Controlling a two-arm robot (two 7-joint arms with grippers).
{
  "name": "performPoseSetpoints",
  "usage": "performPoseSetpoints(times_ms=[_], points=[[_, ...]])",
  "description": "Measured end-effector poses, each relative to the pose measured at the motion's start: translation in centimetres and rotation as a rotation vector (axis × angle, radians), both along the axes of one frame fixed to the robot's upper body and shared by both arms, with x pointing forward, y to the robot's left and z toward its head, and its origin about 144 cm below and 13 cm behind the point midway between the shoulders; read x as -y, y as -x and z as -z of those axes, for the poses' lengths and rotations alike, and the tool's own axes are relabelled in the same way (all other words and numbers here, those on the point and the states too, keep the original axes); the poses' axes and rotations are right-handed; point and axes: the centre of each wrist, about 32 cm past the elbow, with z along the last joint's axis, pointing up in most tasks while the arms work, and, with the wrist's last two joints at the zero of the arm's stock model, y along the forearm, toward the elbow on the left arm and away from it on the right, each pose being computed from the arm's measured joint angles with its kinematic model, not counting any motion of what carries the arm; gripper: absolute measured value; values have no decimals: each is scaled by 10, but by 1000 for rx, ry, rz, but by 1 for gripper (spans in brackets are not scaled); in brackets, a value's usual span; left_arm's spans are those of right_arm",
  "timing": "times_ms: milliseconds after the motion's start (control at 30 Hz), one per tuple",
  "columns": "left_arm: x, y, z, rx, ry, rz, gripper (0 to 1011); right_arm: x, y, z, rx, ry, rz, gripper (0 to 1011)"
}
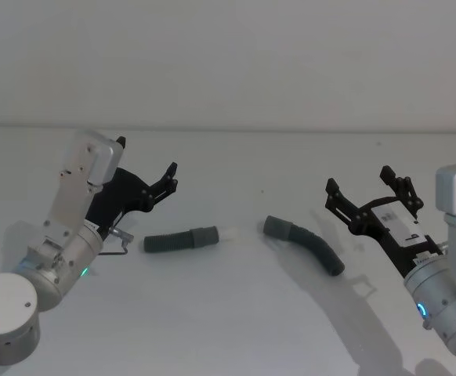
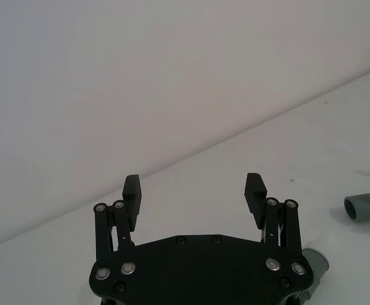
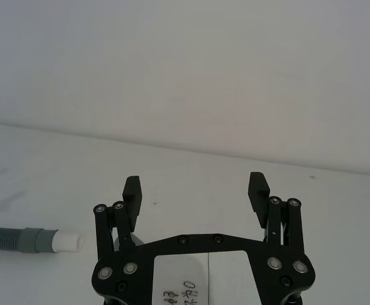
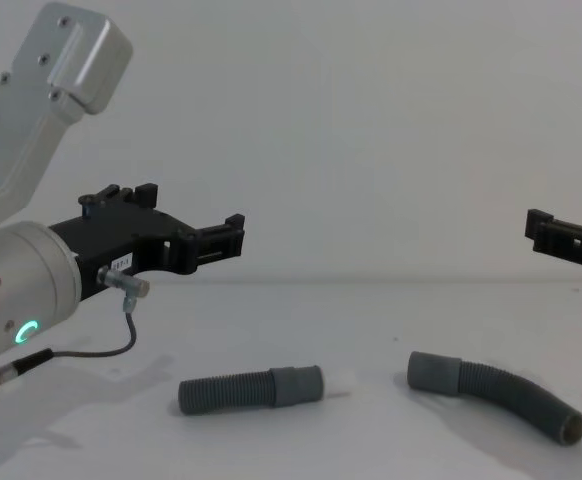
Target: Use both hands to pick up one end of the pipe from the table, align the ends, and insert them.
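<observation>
Head view: your left gripper [image 1: 170, 178] and right gripper [image 1: 359, 180] hang spread, empty, with the short hose [image 1: 182, 240] and curved hose [image 1: 306, 241] on the table [image 1: 228, 329] below and between their jaws; wrist views: the 2 look light and bendy, so grip by each one's stiffer collar [image 3: 37, 240].

White matte table [image 1: 228, 329]; short pipe piece [image 1: 169, 242] ribbed dark grey with smooth grey collar [image 1: 205, 234] and white plug tip [image 1: 229, 233]; curved piece [image 1: 322, 252], at its 3 o'clock, ribbed dark grey with smooth grey sleeve [image 1: 277, 228]; left gripper [image 1: 170, 178] and right gripper [image 1: 359, 182] black, left wrist ring light [image 4: 21, 330] green.
</observation>
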Motion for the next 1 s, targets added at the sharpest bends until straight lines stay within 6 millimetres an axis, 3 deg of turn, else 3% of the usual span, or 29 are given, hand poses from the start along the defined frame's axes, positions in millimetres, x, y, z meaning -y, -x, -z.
performPoseSetpoints(times_ms=[500, 1000], points=[[-1, -9, -4, -12, 4, 35, 1000, 2, -5, 1, -3, 4, -17, 1000], [-7, -41, -12, -66, -19, 204, 1000, 21, -44, -1, -39, 59, -184, 1000]])
